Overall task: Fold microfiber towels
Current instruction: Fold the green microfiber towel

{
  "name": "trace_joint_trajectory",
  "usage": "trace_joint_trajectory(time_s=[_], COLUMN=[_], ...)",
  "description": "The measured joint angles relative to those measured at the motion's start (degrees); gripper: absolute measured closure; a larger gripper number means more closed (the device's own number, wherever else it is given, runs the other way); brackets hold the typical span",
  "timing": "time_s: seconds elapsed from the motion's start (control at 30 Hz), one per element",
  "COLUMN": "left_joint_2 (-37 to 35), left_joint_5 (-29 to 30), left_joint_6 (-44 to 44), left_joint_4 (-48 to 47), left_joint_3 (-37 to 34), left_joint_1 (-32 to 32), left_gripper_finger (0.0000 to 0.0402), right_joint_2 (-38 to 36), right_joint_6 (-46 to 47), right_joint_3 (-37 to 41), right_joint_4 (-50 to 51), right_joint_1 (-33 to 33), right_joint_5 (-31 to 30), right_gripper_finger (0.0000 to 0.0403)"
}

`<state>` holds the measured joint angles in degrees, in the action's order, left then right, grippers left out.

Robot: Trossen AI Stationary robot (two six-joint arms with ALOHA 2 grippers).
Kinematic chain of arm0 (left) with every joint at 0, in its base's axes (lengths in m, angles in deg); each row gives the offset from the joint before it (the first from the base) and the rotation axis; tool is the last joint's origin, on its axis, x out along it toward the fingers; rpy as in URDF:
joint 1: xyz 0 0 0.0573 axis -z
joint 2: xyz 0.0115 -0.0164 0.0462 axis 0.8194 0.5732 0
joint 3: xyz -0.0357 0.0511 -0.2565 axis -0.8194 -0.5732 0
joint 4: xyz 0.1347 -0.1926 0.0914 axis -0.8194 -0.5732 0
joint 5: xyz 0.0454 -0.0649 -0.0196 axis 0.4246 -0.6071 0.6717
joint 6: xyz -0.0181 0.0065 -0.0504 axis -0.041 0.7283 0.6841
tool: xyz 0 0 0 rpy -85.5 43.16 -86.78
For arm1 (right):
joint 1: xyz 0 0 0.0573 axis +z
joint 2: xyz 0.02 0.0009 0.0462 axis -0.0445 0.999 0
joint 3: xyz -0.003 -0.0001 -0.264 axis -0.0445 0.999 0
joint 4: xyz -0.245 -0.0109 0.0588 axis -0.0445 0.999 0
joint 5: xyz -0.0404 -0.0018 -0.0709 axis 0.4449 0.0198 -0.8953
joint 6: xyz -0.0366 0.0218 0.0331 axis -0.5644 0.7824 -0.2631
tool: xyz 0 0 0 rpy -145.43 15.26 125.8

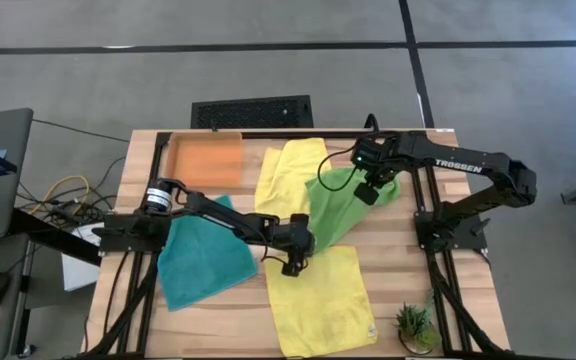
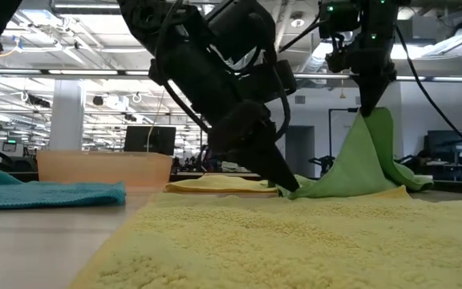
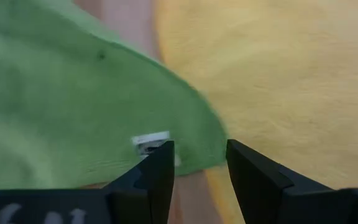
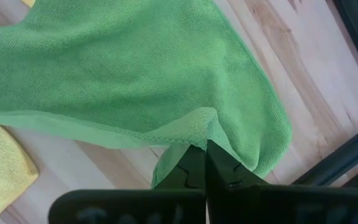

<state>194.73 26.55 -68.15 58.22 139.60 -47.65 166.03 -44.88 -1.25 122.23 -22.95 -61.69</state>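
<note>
The green towel is mid-fold. The right tool is clamped on one edge of it and holds that edge up off the counter, so the cloth hangs in a tent from the fingers, as the low view shows. The rest of it trails down to the counter between the two yellow towels, the far one and the near one.

The left tool is down at the green towel's low corner, where it meets the near yellow towel. Its fingers stand apart with the green hem and a small white label just ahead of them; from the wrist view it looks not yet closed on the cloth, though the picture is soft there.

The next move likely calls for the left tool to close on that corner without catching the yellow towel under it, then for both arms to carry the edge across together so the halves meet evenly.

The left arm reaches low across the counter, passing over the teal towel, with its wrist pitched steeply down. The right arm comes in from the far right, its wrist bent down over the raised edge. The orange tray sits at the far left corner, apart from the work.
</note>
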Motion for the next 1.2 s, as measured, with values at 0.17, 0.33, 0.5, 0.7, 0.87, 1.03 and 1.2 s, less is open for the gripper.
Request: trace_joint_trajectory(time_s=[0.17, 0.33, 0.5, 0.7, 0.87, 1.03, 1.2], left_joint_2=[0.00, 0.00, 0.00, 0.08, 2.09, 2.28, 0.38], left_joint_5=[-4.46, -4.68, -3.05, -2.96, -2.60, -1.82, -1.65], left_joint_6=[4.15, 5.24, 5.02, 5.28, 5.48, 7.88, 8.68], left_joint_4=[0.08, 0.07, 0.07, 0.08, 1.62, 1.34, -2.09], left_joint_3=[0.01, 0.01, 0.01, 0.01, 0.10, 0.04, -0.02], left_joint_1=[-0.04, 0.00, -0.02, -0.02, -0.02, -0.02, -0.21], left_gripper_finger=[0.0262, 0.0262, 0.0262, 0.0262, 0.0262, 0.0270, 0.0324], right_joint_2=[0.00, 0.00, 0.00, 0.00, 0.00, 0.02, 0.02], right_joint_6=[0.01, 0.02, 0.04, 0.03, 0.04, 0.04, 0.04], right_joint_3=[0.00, 0.00, 0.00, 0.00, 0.00, -0.15, -0.65], right_joint_4=[0.00, -0.02, -0.02, -0.02, -0.23, -0.03, -0.01], right_joint_1=[0.00, 0.00, 0.00, 0.00, 0.00, 0.00, 0.00], right_joint_5=[0.01, 0.01, 0.00, 0.00, 0.00, 0.00, 0.00], right_gripper_finger=[0.0395, 0.0395, 0.0394, 0.0394, 0.0394, 0.0394, 0.0394])
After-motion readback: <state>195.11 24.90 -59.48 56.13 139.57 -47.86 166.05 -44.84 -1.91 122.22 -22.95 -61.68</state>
